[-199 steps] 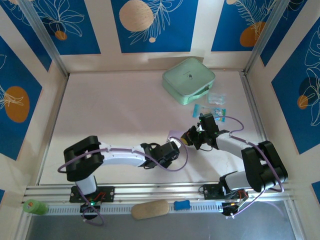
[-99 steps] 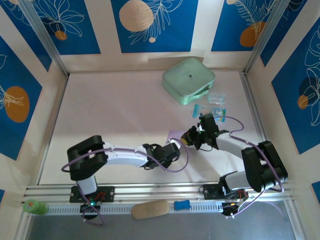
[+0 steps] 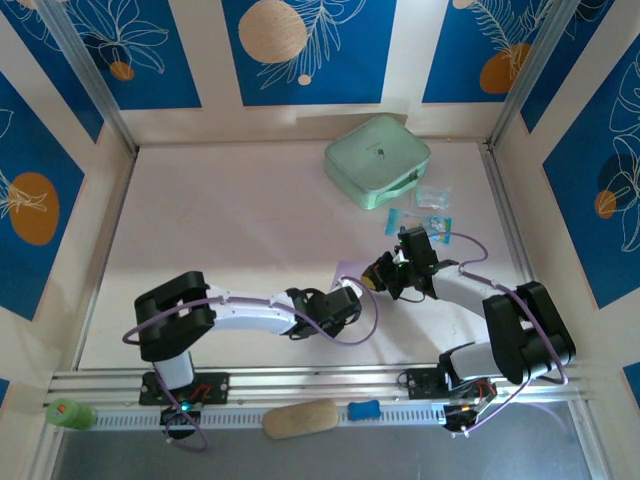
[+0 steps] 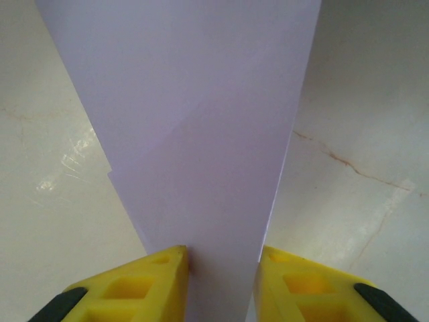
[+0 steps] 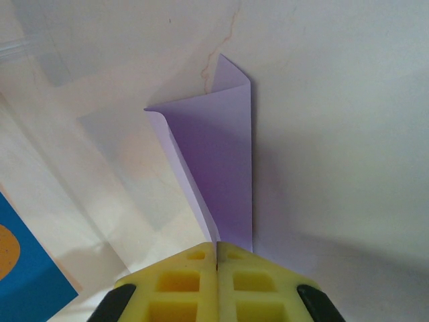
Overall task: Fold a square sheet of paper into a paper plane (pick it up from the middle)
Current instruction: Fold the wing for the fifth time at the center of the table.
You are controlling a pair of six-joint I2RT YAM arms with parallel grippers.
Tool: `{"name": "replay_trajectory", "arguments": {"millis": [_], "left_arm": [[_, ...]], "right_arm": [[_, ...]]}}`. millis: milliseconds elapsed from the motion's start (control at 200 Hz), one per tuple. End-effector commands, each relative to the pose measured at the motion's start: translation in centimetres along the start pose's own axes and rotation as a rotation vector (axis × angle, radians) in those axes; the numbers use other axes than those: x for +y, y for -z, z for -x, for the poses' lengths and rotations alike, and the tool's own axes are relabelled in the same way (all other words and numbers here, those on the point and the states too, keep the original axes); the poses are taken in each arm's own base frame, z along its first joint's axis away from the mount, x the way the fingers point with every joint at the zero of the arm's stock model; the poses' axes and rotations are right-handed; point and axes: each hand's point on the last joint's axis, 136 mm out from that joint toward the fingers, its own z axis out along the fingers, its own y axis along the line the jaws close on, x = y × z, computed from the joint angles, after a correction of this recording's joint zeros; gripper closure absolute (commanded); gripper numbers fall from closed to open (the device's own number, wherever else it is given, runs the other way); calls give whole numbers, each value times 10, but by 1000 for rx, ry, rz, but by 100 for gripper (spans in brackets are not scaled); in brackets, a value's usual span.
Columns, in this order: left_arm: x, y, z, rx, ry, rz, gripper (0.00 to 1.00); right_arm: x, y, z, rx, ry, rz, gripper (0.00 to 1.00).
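Note:
The square sheet of paper (image 3: pixel 348 270), lavender-purple, is folded into a narrow pointed shape and lies between my two grippers near the table's front middle. My right gripper (image 5: pixel 216 258) is shut on its near tip. From there the folded paper (image 5: pixel 221 154) fans out away from the fingers, one flap raised. In the top view this gripper (image 3: pixel 378 274) sits at the paper's right end. My left gripper (image 4: pixel 221 268) stands partly open, and the paper (image 4: pixel 201 134) passes flat between its yellow fingers (image 4: pixel 157 282). A faint diagonal crease shows on it. From above, the left gripper (image 3: pixel 347 293) is at the paper's near side.
A mint-green rounded case (image 3: pixel 377 160) lies at the back right. Small clear and blue packets (image 3: pixel 435 212) sit just in front of it, beside the right arm. On the front rail lie a tan oblong (image 3: pixel 300 418), a blue piece (image 3: pixel 364 409) and a green item (image 3: pixel 68 413).
The left arm has lowered slightly, toward the paper, then held still. The right arm and the paper have barely moved.

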Motion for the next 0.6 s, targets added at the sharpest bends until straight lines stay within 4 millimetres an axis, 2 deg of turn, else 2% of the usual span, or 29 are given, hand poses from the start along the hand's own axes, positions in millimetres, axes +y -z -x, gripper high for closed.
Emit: {"name": "replay_trajectory", "arguments": {"millis": [0,260,445,595], "left_arm": [[-2,8,8,-30,-11,8,71],[-3,10,10,-43,-18,11,73],[-3,9,9,-40,-19,12,82],[-4,8,9,-34,-21,14,85]], "right_arm": [[-7,3,-1,-7,-24,-18,98],[-8,3,-1,-7,-23,-20,98],[-8,3,-1,-7,-25,-20,97],[-8,3,-1,-8,-24,-19,97]]}}
